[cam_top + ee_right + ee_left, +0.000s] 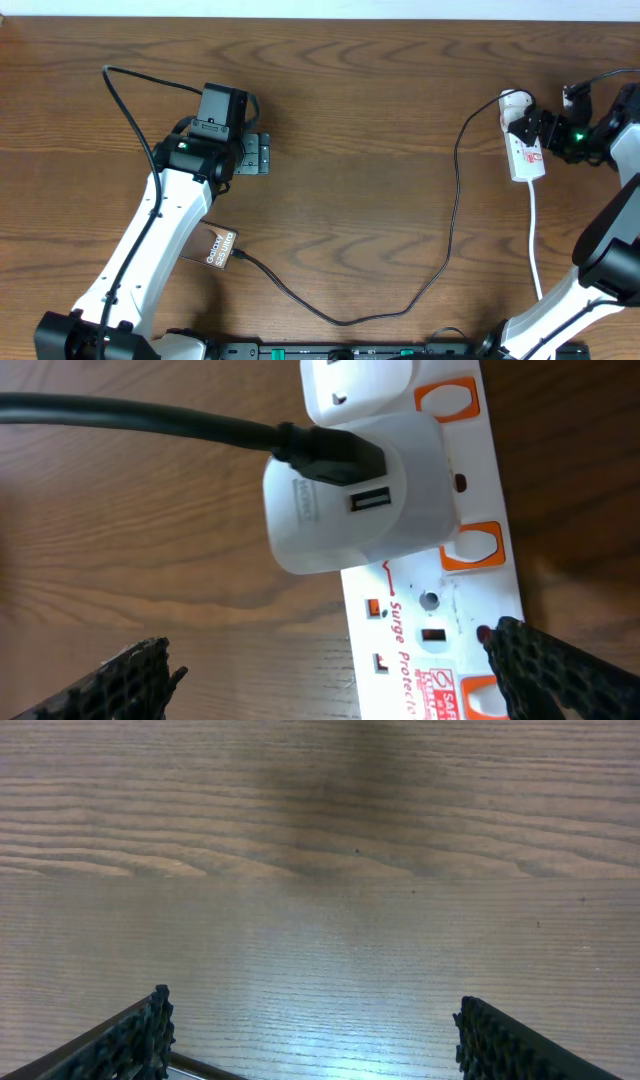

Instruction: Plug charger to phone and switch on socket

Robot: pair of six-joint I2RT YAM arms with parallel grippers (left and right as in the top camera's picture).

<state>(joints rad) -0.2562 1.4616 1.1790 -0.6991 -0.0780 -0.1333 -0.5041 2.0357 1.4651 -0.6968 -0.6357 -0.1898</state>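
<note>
1. Table [350, 120]: bare wood, and all the gear lies on it.
2. Power strip [527, 158]: far right, lying lengthways far-to-near. Its white cord [535, 240] runs off toward the near edge. This is the target.
3. Cable [455, 200]: black. It loops from the strip toward the near edge, then left to the phone [222, 246] at near left, which is half under the left arm. The tip sits against the phone's corner and looks plugged in, but the overhead view can't confirm it is seated. I judge the step in hand is the switch.
4. Right claw [530, 125]: jaws spread wide with nothing in them, hovering over the far end of the strip.
5. Left claw [255, 155]: also wide apart and empty, over bare wood at far left, well apart from the phone. Leave it parked.
6. Adapter [350, 510]: white block on the strip with the cable plugged into it. Stay off it, since a knock could unseat it.
7. Switch [470, 545]: orange rocker just beside the adapter, probably the one for its outlet.
   - I can't tell which end is raised.
   - Use one finger [545, 670] and come straight down.
   - Press down, not sideways, because the strip looks loose and could slide.
</note>
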